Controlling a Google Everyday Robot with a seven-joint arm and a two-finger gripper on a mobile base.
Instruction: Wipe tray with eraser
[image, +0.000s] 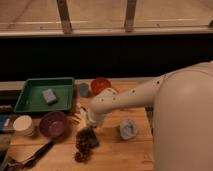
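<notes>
The green tray (31, 102) lies at the back left of the wooden table, with a lighter grey-blue block (49, 96) in it. The eraser (93, 138), a small dark block, lies on the table to the right of and below the tray, beside a brown knobbly cluster (81, 146). My gripper (90, 127) hangs at the end of the white arm, pointing down just above the eraser and well outside the tray. I cannot tell whether it touches the eraser.
A purple bowl (54, 124) and a white cup (24, 125) stand in front of the tray. An orange bowl (101, 85) and a small blue-grey cup (83, 89) stand behind the arm. A grey crumpled object (127, 129) lies to the right, and a black utensil (35, 155) lies at the front left.
</notes>
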